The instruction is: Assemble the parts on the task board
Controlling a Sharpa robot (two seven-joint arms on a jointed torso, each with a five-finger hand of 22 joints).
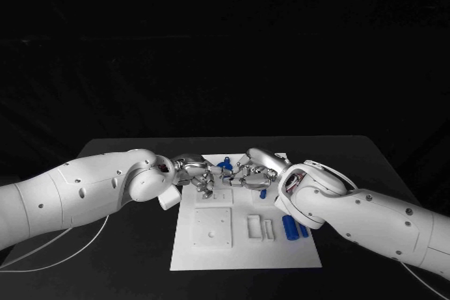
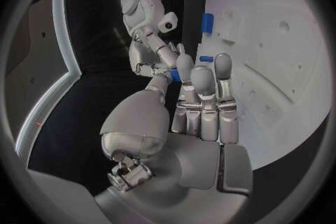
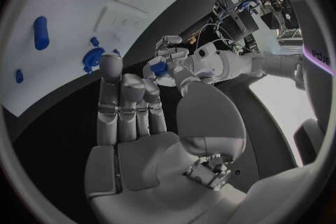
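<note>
Head view first: both hands meet over the far half of the board (image 1: 246, 253), about mid-frame. The left hand (image 1: 199, 171) comes in from the left, the right hand (image 1: 255, 170) from the right, fingertips nearly touching each other. A blue part (image 1: 225, 164) sits just behind and between them, roughly equally near to both. Can't tell from here whether either hand is actually pinching something. Lower right on the board I count two blue pins (image 1: 291, 226) lying side by side, long axes running toward the near edge, plus a small blue bit (image 1: 263, 193) right under the right hand. So four blue pieces here, as far as I can see.

Left wrist view: the left hand's fingers (image 2: 201, 89) are bent, thumb off to the side, nothing in the palm. Beyond the fingertips the right hand pinches a small blue piece (image 2: 174, 75). Two more blue parts lie on the board upper right.

Right wrist view: the right hand's fingers (image 3: 129, 103) are also bent. Opposite, a blue piece (image 3: 159, 69) sits at the left hand's fingertips. Honestly I can't say which hand owns it; looks like a handover to me. Four blue parts on the board at upper left.
</note>
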